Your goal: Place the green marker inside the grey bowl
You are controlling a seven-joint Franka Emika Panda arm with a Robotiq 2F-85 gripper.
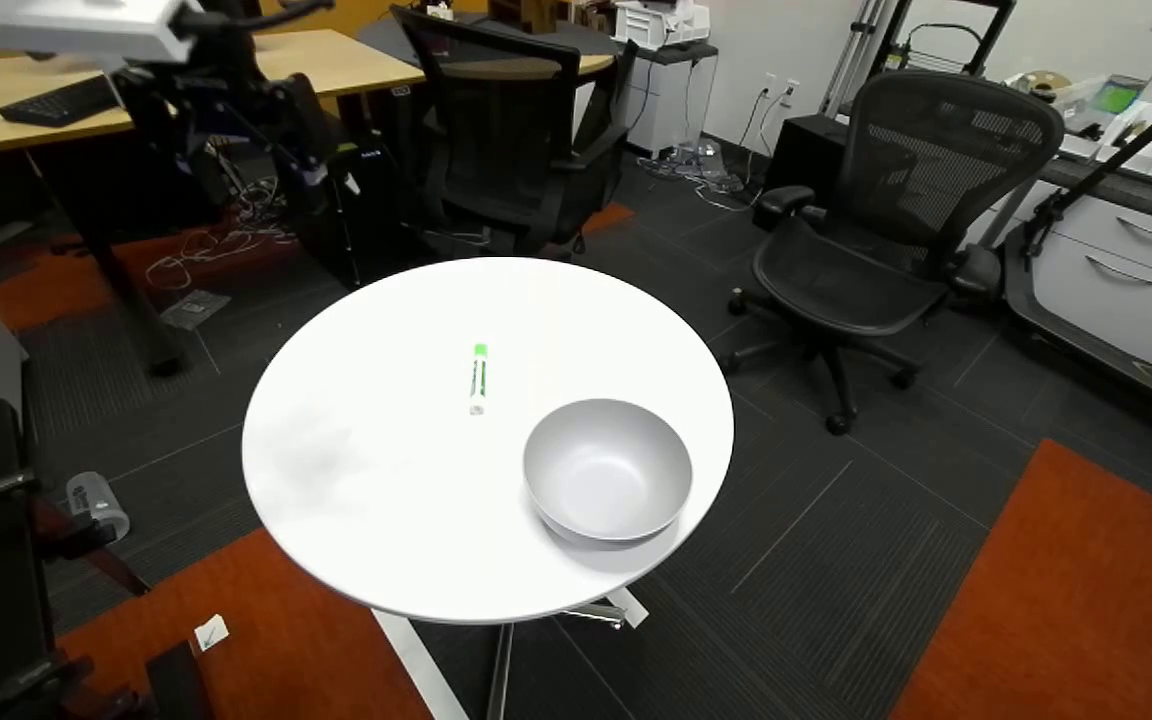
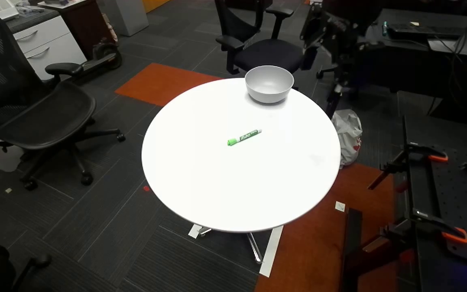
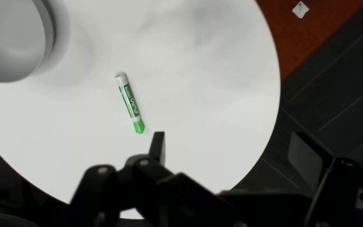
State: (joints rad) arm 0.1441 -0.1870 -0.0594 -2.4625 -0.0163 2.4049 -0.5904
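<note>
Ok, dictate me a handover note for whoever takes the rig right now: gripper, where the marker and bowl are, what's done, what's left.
Gripper: open, holding nothing, raised above the table.
Green marker: lying on the white table, apart from the bowl, green cap facing away from it.
Grey bowl: upright near the table's edge in both exterior views; only partly in frame in the wrist view.
Done: nothing of the transfer yet; the marker is neither gripped nor in the bowl.
Left: grip the marker, lift it, carry it over the bowl, release it inside.
</note>
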